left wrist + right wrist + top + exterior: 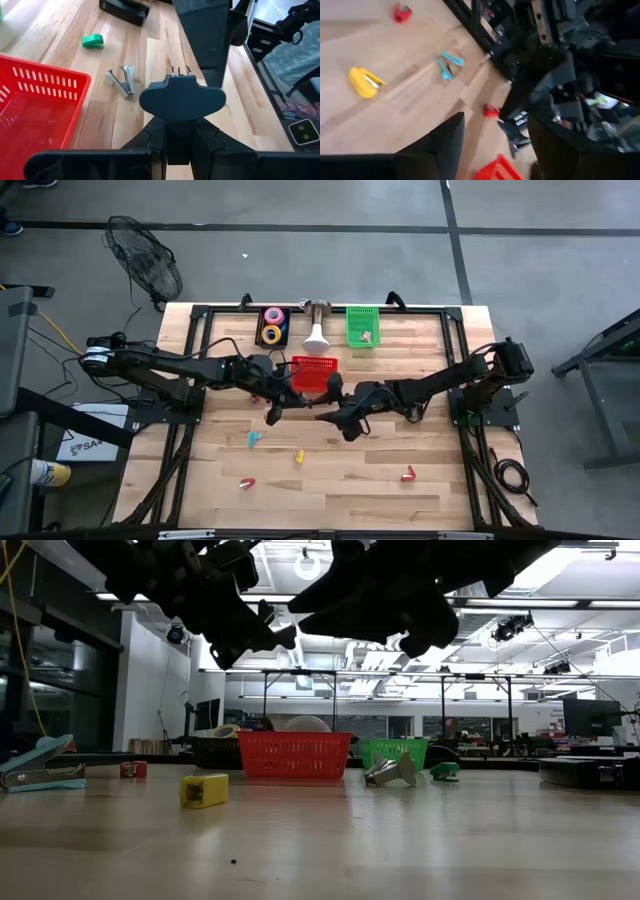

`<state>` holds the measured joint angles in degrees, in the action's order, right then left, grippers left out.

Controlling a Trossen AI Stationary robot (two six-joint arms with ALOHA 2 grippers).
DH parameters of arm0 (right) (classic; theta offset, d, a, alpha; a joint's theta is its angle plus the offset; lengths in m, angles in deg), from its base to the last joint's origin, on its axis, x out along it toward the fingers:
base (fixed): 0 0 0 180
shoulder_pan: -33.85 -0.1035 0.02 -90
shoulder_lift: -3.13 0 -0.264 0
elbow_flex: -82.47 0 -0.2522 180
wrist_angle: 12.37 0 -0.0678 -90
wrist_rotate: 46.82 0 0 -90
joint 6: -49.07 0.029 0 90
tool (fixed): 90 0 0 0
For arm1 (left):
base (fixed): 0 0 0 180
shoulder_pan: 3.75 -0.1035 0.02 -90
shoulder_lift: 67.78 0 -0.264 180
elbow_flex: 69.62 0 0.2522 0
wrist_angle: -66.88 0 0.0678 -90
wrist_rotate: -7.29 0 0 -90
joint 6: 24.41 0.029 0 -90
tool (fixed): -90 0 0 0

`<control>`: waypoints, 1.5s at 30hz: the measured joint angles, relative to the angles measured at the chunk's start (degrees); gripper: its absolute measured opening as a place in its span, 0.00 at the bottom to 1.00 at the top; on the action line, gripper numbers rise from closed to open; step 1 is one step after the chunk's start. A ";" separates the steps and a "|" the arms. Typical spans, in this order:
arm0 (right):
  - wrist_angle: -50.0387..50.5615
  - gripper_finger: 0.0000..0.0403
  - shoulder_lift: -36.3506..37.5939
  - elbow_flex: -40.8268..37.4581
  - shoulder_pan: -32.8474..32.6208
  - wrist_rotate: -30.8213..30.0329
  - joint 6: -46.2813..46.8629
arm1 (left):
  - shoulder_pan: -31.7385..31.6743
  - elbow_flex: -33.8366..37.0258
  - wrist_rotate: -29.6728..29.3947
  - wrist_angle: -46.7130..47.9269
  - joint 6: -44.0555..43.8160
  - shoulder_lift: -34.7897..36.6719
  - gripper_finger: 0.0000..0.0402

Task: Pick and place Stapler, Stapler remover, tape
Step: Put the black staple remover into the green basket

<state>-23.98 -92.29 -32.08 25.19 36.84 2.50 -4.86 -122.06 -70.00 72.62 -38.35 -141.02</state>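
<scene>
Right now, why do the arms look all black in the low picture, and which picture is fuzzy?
Low view: bright ceiling lights behind turn both arms into silhouettes. Right wrist view: smeared, so the yellow piece looks soft. Left wrist view: sharp on the red basket.

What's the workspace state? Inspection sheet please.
surface: wooden table, no spills seen
job's things: tape rolls at far edge; teal piece and yellow piece loose near front
clutter: red basket, green basket
grippers: left gripper shut on dark staple remover; right gripper open, empty, mid-table
cables: black cable on floor
surroundings: fan on floor
</scene>
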 joint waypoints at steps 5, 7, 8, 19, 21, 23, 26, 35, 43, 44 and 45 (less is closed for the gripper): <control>-1.33 0.52 0.00 0.00 0.09 -3.98 -1.64 | 0.00 0.00 0.68 -0.01 -0.01 0.00 0.10; -1.46 0.52 0.00 0.00 0.07 -3.97 -1.93 | 0.00 0.00 0.71 -0.18 -0.01 0.00 0.10; -1.48 0.52 0.00 0.00 0.04 -3.75 -1.96 | 0.00 0.00 0.73 -0.31 -0.01 0.00 0.10; -2.14 0.52 0.00 0.00 0.04 -2.28 -1.95 | 0.00 -0.02 2.39 -4.28 0.18 0.00 0.10; -2.42 0.52 0.00 0.00 0.07 -2.28 -1.94 | 0.00 -0.02 2.83 -4.94 0.18 0.00 0.10; -2.42 0.52 0.00 0.00 0.07 -2.28 -1.96 | 0.00 -0.02 3.34 -5.37 0.18 0.00 0.10; -2.61 0.52 0.00 0.00 0.04 -2.28 -1.94 | 0.00 -0.02 3.37 -5.61 0.18 0.00 0.10; -4.72 0.52 0.00 0.00 0.04 -2.67 -1.46 | 0.00 -0.02 1.70 -6.56 0.18 0.00 0.10; -3.09 0.52 0.00 -0.02 -0.76 -8.79 -1.41 | -0.02 -0.04 -2.44 -5.08 -1.48 0.00 0.10; -3.11 0.52 0.00 -0.02 -0.91 -8.81 -1.36 | -0.02 -0.04 -2.51 -5.12 -1.50 0.00 0.10; -3.10 0.52 0.00 -0.02 -1.03 -8.80 -1.35 | -0.02 -0.04 -2.63 -5.07 -1.52 0.00 0.10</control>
<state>-27.08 -92.29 -32.11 24.16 28.04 1.15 -4.88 -122.10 -72.62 67.55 -39.87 -141.02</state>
